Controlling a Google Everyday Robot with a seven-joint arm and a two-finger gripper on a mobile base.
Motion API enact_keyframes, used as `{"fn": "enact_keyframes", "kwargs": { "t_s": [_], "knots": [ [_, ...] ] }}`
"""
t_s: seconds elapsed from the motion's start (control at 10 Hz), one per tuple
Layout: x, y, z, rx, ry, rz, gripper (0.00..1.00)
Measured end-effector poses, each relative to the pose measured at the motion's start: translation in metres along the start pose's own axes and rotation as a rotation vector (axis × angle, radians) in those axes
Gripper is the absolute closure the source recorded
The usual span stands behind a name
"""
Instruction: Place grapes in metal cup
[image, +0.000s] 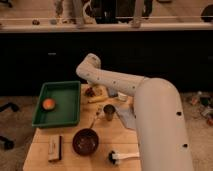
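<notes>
Gripper (90, 87) spread wide, over grapes (90, 93) beside green tray (56, 122). Metal cup (109, 111) nr, dark bowl (85, 141) in front. Arm (150, 110) hides table (45, 162) rt side.

Probably a robotics test lab, not a home: a big white robot arm (150, 110) leans over a small wooden table (75, 162) of props, its gripper (91, 91) beside the green tray (67, 102), and a railing (150, 24) fences it off.
</notes>
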Motion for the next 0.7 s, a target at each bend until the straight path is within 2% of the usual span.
{"fn": "enact_keyframes", "kwargs": {
  "t_s": [0.4, 0.6, 0.7],
  "knots": [
    [-0.012, -0.004, 0.013, 0.002, -0.006, -0.008, 0.2],
    [-0.009, -0.007, 0.016, 0.021, -0.028, 0.017, 0.2],
    [-0.007, -0.007, 0.017, 0.036, -0.054, 0.038, 0.2]
  ]
}}
